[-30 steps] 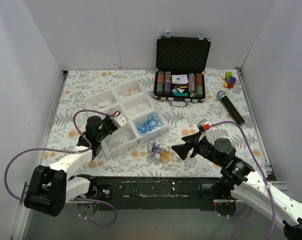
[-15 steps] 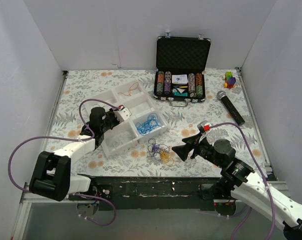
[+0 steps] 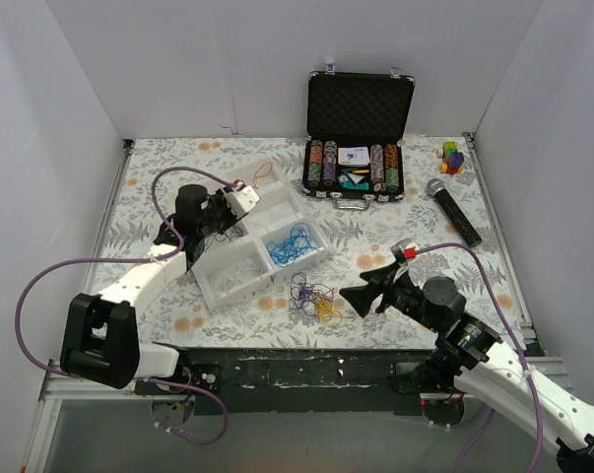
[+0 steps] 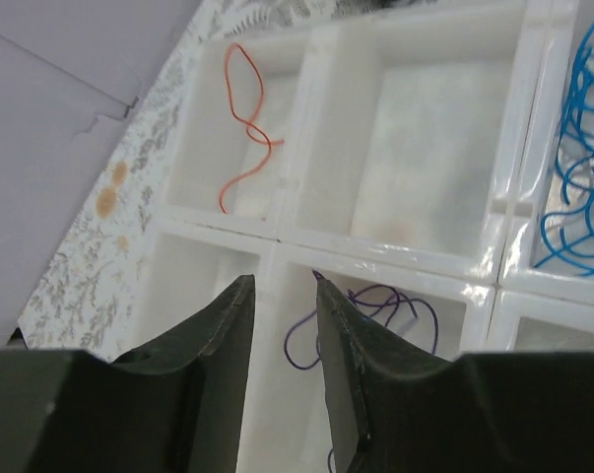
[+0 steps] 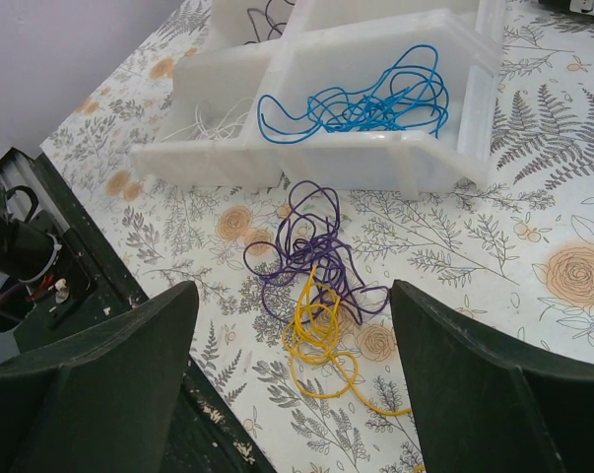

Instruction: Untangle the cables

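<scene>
A tangle of purple and yellow cables [image 3: 313, 296] lies on the table in front of a white divided tray [image 3: 277, 279]. My right gripper [image 5: 292, 296] hovers wide open well above the table, to the right of the tangle [image 5: 316, 266], with nothing between its fingers. My left gripper [image 4: 282, 281] is over the tray's back left part, its jaws a narrow gap apart and empty. A loose purple cable [image 4: 375, 305] lies in the compartment under it, one end close to the right fingertip. An orange-red cable [image 4: 242, 118] lies in a far compartment. Blue cables [image 5: 361, 101] fill the tray's right compartment.
An open black case of poker chips [image 3: 359, 148] stands at the back. A microphone [image 3: 452, 211] and a small coloured toy [image 3: 453, 156] lie at the right. Thin white wires [image 5: 218, 123] sit in the tray's near left compartment. The table's dark front edge [image 5: 90, 296] is close behind the right gripper.
The left arm has swung away from the tray's near left side to over its back compartments. Its jaws have parted from shut to a narrow gap. The right arm has barely moved.
</scene>
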Controlling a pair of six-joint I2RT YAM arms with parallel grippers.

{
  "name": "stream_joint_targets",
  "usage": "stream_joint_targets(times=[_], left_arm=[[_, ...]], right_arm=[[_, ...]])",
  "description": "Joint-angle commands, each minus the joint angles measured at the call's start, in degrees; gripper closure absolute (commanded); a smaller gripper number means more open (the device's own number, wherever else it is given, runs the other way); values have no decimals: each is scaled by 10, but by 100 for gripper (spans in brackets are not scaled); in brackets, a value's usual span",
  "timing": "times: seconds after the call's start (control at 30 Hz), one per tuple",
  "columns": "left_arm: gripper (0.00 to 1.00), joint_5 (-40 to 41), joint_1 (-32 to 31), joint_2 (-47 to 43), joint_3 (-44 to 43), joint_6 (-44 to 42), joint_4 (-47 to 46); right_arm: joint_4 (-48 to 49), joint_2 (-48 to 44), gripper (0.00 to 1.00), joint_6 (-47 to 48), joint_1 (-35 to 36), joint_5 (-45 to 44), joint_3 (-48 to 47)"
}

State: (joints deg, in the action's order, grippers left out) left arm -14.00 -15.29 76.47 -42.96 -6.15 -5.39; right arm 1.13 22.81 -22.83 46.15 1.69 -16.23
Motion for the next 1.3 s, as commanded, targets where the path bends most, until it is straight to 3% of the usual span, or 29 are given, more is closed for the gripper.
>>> stream_joint_targets(times=[0.0, 0.17, 0.3, 0.37, 0.5, 0.63, 0.87, 1.07, 1.27], left_arm=[[67, -51, 3, -63, -62, 48, 75], [61, -105, 3, -123, -94, 57, 133], [58, -206, -16, -174, -93, 25, 196], [58, -231, -67, -206, -61, 1, 199], [56, -198, -225, -229, 2, -42, 186], [55, -199, -317, -185, 23, -57, 155], [55, -229, -402, -77, 23, -142, 101], [61, -240, -419, 31, 4, -176, 64], [63, -245, -445, 80, -10, -187, 37]], right_arm=[[15, -1, 13, -7, 1, -5, 0], [10, 6, 13, -6, 1, -3, -6], [-10, 32, 13, -3, 1, -9, -13], [-29, 38, 13, -8, 1, -13, -10], [-44, 7, 15, -33, 1, -68, 11], [-74, -45, 15, -44, 1, -110, 9], [-154, -53, 16, -61, 1, -193, -34], [-169, -32, 16, -37, 1, -221, -90], [-174, -7, 16, -26, 1, -223, -123]])
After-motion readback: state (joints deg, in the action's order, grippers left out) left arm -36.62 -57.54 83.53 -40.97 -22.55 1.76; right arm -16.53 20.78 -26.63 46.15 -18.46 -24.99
